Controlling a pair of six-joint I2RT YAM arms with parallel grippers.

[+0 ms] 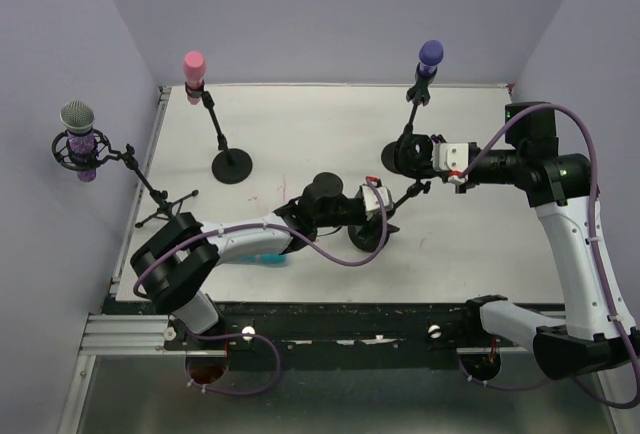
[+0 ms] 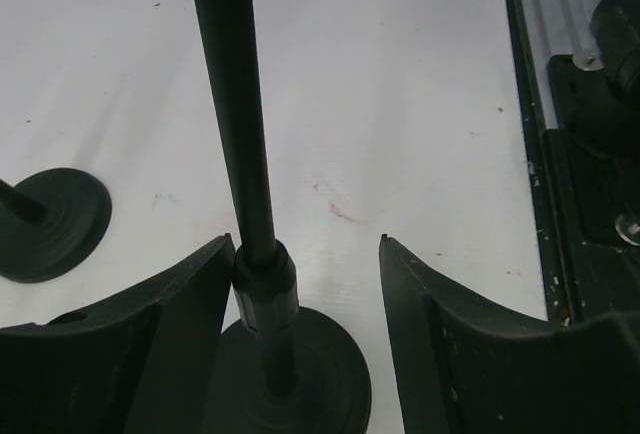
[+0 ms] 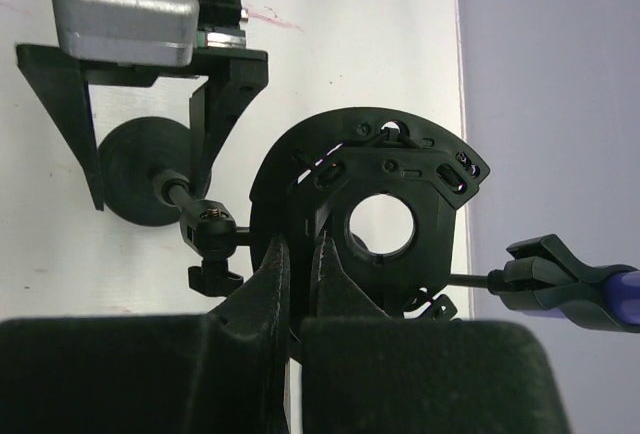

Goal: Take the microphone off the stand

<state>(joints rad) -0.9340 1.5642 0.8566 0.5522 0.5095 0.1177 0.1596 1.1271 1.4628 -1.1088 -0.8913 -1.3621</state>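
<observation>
A black mic stand with a round base stands mid-table. Its black shock mount has an empty ring, and I see through its hole in the right wrist view. My right gripper is shut on the mount's outer ring. My left gripper is open around the stand's pole. Its left finger touches the pole's collar well above the base, with the gripper straddling it. A teal microphone lies on the table under my left arm.
A purple mic on its stand is at the back right and also shows in the right wrist view. A pink mic stands on a round-base stand at the back left. A grey mic in a shock mount sits on a tripod at the far left.
</observation>
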